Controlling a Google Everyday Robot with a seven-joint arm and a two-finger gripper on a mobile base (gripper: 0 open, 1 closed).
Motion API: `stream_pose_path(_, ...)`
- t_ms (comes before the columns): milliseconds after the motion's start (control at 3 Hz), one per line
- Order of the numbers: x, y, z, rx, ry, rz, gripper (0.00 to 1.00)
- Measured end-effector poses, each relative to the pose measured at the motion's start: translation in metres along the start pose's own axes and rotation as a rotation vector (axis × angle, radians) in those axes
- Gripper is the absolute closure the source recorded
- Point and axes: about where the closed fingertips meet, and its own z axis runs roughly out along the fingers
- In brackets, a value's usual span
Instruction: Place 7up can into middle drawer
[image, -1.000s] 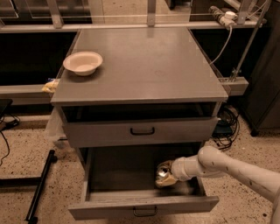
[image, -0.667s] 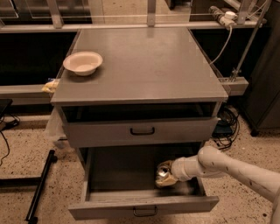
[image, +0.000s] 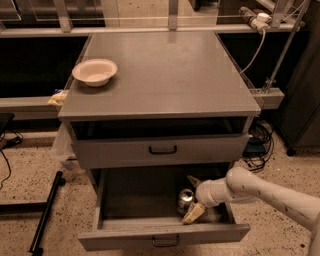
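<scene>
The 7up can (image: 185, 199), small and silvery with a shiny top, stands upright on the floor of the pulled-out middle drawer (image: 165, 234), right of centre. My gripper (image: 190, 198) reaches into the drawer from the right on its white arm. It is open: one fingertip (image: 193, 213) lies in front of the can and the other (image: 192, 180) behind it, both spread wider than the can.
The upper drawer (image: 161, 149) is shut above the open one. A cream bowl (image: 94, 72) sits at the left rear of the cabinet top (image: 170, 75). Cables (image: 257, 137) hang to the right and a black bar (image: 46, 212) lies on the floor to the left.
The fingers have spread apart from the can. The can stays on the drawer floor in about the same spot, and the arm has hardly moved.
</scene>
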Motion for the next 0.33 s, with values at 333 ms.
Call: stream_pose_path(333,0.0,0.0,0.0,0.0,0.0,0.0,0.0)
